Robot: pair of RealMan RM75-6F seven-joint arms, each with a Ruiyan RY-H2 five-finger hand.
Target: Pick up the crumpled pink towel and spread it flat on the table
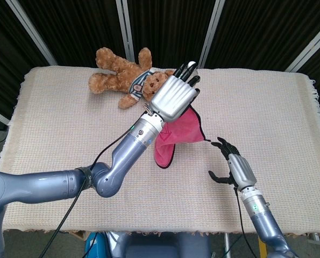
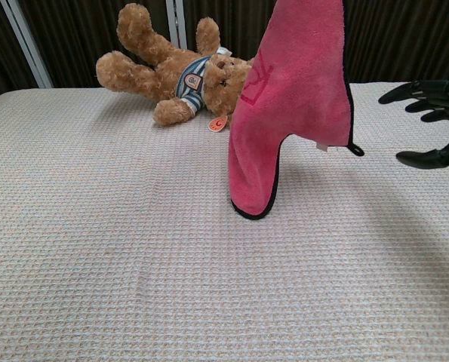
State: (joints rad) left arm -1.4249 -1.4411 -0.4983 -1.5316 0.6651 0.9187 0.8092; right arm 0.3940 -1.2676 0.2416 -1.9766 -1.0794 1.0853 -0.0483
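The pink towel (image 1: 173, 135) (image 2: 288, 105), edged in black, hangs in the air from my left hand (image 1: 175, 98), which grips its top above the middle of the table. Its lowest fold hovers just over the cloth. In the chest view the left hand is out of frame above. My right hand (image 1: 232, 164) (image 2: 433, 121) is open, fingers spread, a short way right of the towel's free corner (image 2: 356, 149) and not touching it.
A brown teddy bear (image 1: 125, 78) (image 2: 171, 72) lies at the back of the table behind the towel. The bottles seen earlier are hidden behind my left hand and the towel. The beige woven tablecloth (image 1: 57, 134) covers the whole table.
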